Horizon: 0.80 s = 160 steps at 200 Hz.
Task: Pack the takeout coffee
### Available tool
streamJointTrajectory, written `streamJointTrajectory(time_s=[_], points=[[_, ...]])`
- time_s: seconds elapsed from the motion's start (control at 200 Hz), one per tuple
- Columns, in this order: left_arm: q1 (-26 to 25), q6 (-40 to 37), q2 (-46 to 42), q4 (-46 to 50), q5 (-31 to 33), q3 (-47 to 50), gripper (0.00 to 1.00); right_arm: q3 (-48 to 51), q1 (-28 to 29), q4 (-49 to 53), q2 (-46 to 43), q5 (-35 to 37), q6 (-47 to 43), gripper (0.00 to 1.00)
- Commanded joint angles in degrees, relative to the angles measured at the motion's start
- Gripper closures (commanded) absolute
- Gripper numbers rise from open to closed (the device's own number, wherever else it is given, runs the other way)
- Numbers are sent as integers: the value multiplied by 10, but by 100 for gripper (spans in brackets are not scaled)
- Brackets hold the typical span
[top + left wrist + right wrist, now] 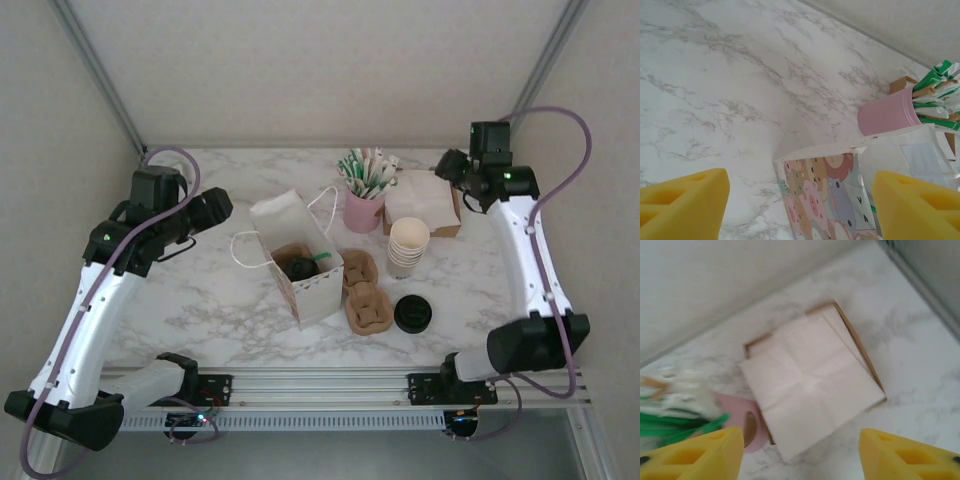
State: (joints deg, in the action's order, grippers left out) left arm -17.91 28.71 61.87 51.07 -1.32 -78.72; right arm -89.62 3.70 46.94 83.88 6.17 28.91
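The takeout coffee (300, 267), a cup under a black lid, sits in a brown carrier inside the open white paper bag (297, 255) at the table's middle. A green straw lies beside it in the bag. My left gripper (220, 207) hangs open to the left of the bag, holding nothing. In the left wrist view its yellow fingertips (685, 202) stand wide apart, with the bag's cartoon-printed side (825, 195) between and beyond them. My right gripper (452, 168) hovers open at the back right over the napkin box (810, 385), its yellow fingertips (910, 455) far apart and empty.
A pink cup of wrapped straws (363, 205) stands behind the bag. A stack of lidless cream cups (408, 245) is to the bag's right, with brown cup carriers (365, 295) and flat black lids (412, 314) in front. The bag's string handles (245, 252) stick out from its top rim.
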Motion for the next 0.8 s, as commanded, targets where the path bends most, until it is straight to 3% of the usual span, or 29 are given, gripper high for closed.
streamJointTrajectory(time_s=[0.0,0.135,0.36,0.796], points=[[-5,5,0,2,8,5,25,68,-26,-47,26,-102,94,35],[-4,8,0,1,3,10,25,152,-28,-123,48,-129,152,30],[-4,10,-7,0,3,15,24,226,-28,-214,100,-149,227,30],[-4,12,-13,1,7,18,24,265,-28,-299,144,-127,267,34]])
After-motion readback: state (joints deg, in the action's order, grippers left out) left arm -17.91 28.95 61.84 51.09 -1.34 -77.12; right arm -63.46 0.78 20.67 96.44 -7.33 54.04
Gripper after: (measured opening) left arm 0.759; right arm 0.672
